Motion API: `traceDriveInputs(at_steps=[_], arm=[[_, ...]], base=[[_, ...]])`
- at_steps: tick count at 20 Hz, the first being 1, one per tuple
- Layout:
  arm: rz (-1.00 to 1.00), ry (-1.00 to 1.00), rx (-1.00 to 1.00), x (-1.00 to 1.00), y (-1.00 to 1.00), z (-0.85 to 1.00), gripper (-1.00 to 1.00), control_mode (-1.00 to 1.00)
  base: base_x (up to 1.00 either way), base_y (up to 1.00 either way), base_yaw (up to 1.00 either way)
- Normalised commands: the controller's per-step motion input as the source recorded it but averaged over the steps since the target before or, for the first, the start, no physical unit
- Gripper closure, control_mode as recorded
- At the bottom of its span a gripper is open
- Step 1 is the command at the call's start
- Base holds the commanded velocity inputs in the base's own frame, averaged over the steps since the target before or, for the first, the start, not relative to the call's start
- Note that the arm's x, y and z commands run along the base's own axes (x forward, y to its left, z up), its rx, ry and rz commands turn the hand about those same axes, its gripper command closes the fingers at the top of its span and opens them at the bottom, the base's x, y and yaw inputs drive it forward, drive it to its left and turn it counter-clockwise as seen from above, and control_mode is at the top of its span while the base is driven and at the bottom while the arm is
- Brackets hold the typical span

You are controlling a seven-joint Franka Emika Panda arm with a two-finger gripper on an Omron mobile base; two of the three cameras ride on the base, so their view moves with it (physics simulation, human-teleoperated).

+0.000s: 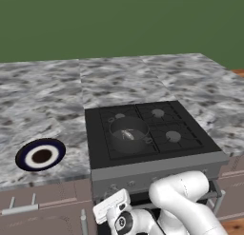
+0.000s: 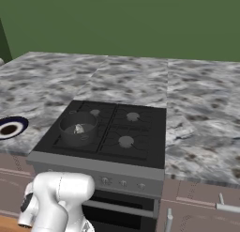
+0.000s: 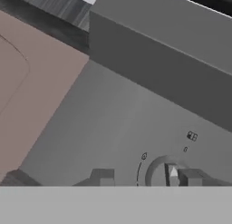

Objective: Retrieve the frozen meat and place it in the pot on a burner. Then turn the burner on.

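Four gas burners sit under black grates on a black cooktop (image 1: 190,139) set into a grey marbled tabletop (image 1: 43,101). The pot (image 1: 127,134), dark grey and low, stands on the front left burner, and the frozen meat (image 1: 127,133), a small pale lump, lies inside it. Left of the stove, a dark-blue-rimmed white plate with a brown centre (image 1: 40,154) rests on the tabletop. The white arm (image 1: 186,205) bends low in front of the stove's grey front panel. In the hand view, the tool (image 3: 146,177) is close against that panel, its two dark fingertips (image 3: 102,177) parted with nothing between them; one tip sits just beside a round knob (image 3: 165,174) with a pale pointer. A brown cabinet door (image 3: 27,91) lies beside the panel.
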Motion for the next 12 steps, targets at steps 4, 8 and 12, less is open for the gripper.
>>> traceDriveInputs(at_steps=[4, 8, 12], arm=[[0.12, 0.06, -0.41, 0.00, 0.82, 0.00, 1.00, -1.00], [0.09, 0.09, -0.31, 0.00, 0.98, 0.01, 1.00, -1.00], [0.06, 0.03, -0.18, 0.00, 0.72, 0.00, 1.00, -1.00]], base=[[0.00, 0.00, 0.00], [0.00, 0.00, 0.00], [0.00, 0.00, 0.00]])
